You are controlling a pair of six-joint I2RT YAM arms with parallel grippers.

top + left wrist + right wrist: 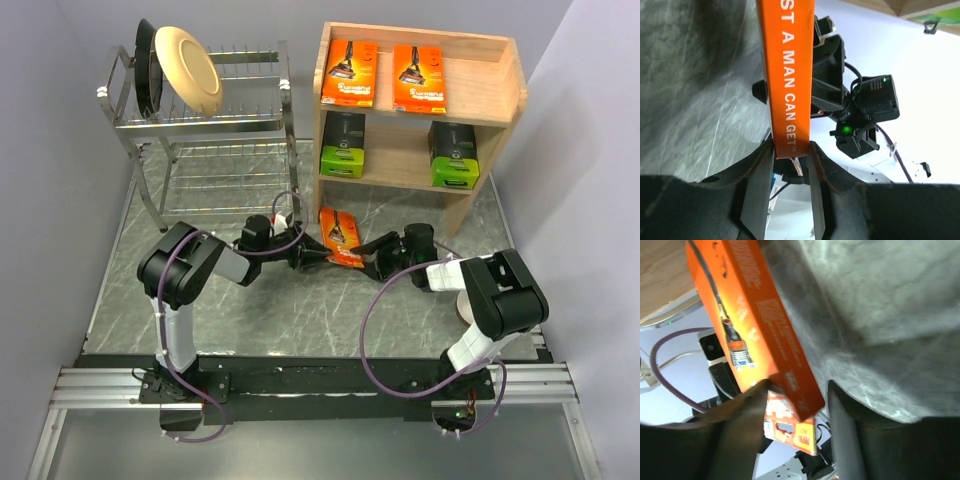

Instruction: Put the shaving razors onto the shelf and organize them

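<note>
The wooden shelf (506,80) stands at the back right. Two orange razor packs (350,73) (419,78) lie on its top tier. Two black packs with green ends (343,145) (453,155) stand on its lower tier. A third orange pack (341,238) is held above the table in front of the shelf, between both grippers. My left gripper (312,252) is shut on one end of it; in the left wrist view both fingers press the pack (787,75) at the gripper (791,147). My right gripper (372,256) is open around the right side of the same end; one finger (747,405) touches it, the other stands apart.
A chrome wire dish rack (200,120) stands at the back left with a cream plate (188,65) and a dark plate (147,65) in it. Grey walls close in on both sides. The right arm's wrist camera (867,107) sits to the right of the pack.
</note>
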